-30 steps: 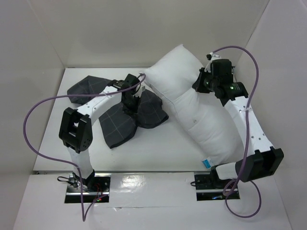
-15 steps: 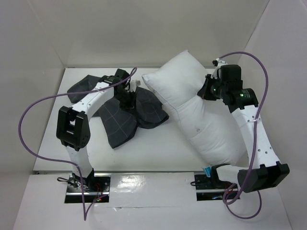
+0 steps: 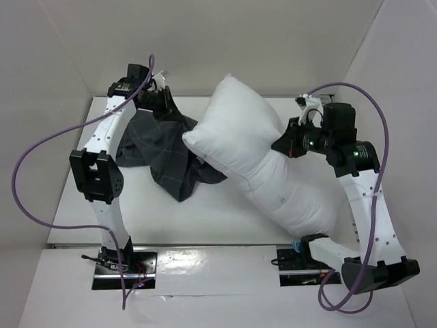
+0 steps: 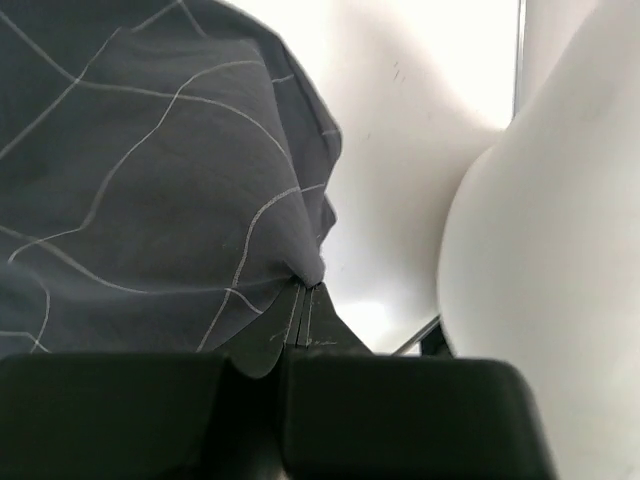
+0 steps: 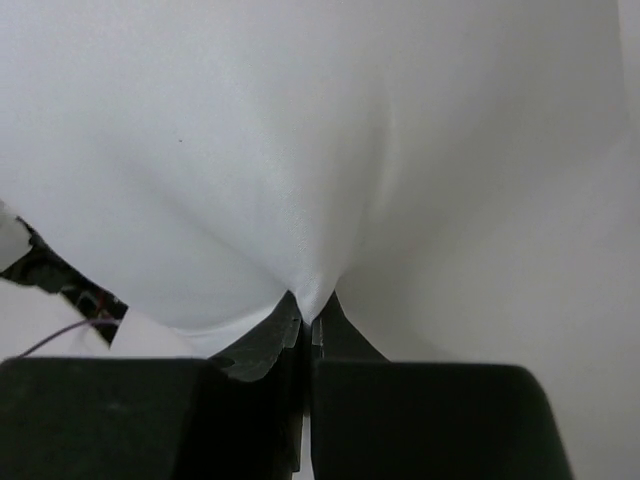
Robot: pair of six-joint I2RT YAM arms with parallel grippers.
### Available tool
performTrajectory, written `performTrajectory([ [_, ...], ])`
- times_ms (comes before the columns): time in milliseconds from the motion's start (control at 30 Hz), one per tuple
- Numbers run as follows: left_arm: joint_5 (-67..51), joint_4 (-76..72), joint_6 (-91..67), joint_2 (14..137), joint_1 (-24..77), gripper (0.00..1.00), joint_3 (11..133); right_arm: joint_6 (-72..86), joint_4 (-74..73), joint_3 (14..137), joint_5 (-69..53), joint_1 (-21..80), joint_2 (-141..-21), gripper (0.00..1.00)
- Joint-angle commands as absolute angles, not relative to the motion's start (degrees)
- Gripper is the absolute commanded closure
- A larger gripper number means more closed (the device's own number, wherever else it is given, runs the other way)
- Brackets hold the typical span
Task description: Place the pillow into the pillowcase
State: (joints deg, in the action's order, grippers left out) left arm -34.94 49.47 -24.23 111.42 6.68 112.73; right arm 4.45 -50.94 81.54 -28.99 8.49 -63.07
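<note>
The white pillow [image 3: 266,157] lies diagonally from the table's middle to the front right, its far end raised off the table. Its blue-and-white tag [image 3: 295,242] shows at the near end. My right gripper [image 3: 281,145] is shut on a pinch of the pillow's side, seen in the right wrist view [image 5: 312,305]. The dark grey checked pillowcase [image 3: 160,147] hangs from my left gripper [image 3: 158,96], which is raised at the back left and shut on its edge [image 4: 305,285]. The pillow's raised end overlaps the pillowcase's right side. The pillow also shows in the left wrist view [image 4: 540,250].
White walls close in the table at the back and on both sides. The left arm stretches up along the left side. Purple cables loop from both arms. The arm bases sit at the near edge.
My left gripper has lifted the pillowcase up and back to the far left, so it now hangs. My right gripper has pushed the pillow's far end left and up, toward the pillowcase.
</note>
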Motion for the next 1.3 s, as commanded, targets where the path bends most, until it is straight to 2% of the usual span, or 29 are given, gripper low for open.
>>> performTrajectory([
  [0,-38.75,49.04,-27.33,114.60,5.46,1.00,116.27,1.76,-51.85,79.11,-39.89,8.96,-59.16,1.00],
  [167,-39.29,49.04,-28.39,117.07,4.31,1.00,119.35,5.69,-51.25,70.69,-43.15,14.05,-57.40,1.00],
  [400,-38.76,49.04,-28.92,117.16,1.76,1.00,118.13,10.72,-51.85,65.05,-32.00,24.60,-58.87,1.00],
  [433,-38.24,48.52,-28.92,117.16,1.24,1.00,118.13,10.72,-52.46,65.04,-28.51,26.87,-60.02,0.83],
  [467,-38.23,48.52,-28.92,117.16,1.23,1.00,118.13,11.24,-54.30,65.65,-25.78,28.03,-61.25,0.55],
  [500,-37.71,48.52,-28.92,116.64,1.23,1.00,118.13,11.25,-54.84,66.79,-22.88,28.99,-63.17,0.22],
  [567,-36.92,48.52,-28.92,116.63,1.23,1.00,117.60,13.44,-53.71,70.91,-16.47,30.32,-64.24,0.13],
  [767,-36.21,48.52,-28.39,116.10,0.18,1.00,116.37,14.50,-48.17,84.08,-16.78,31.63,-73.18,0.14],
  [867,-35.51,48.52,-28.39,115.58,0.18,1.00,116.37,14.50,-47.55,88.23,-14.43,38.04,-80.82,0.11],
  [1000,-34.37,49.13,-27.34,113.74,-0.35,1.00,115.14,12.66,-50.35,96.21,-3.29,51.02,-90.51,0.05],
  [1100,-34.37,49.13,-27.33,112.42,-0.88,1.00,113.91,12.05,-52.03,100.09,1.57,55.36,-96.83,0.04],
  [1200,-33.75,49.13,-26.81,111.10,-0.88,1.00,111.80,12.04,-49.76,98.72,2.37,57.39,-100.44,0.02],
  [1233,-33.75,49.13,-26.81,111.09,-0.88,1.00,111.10,12.74,-48.18,98.01,2.37,57.39,-101.15,0.06],
  [1267,-33.23,49.13,-26.81,110.57,-0.88,1.00,111.09,12.74,-48.16,97.39,1.33,57.39,-101.95,0.15],
])
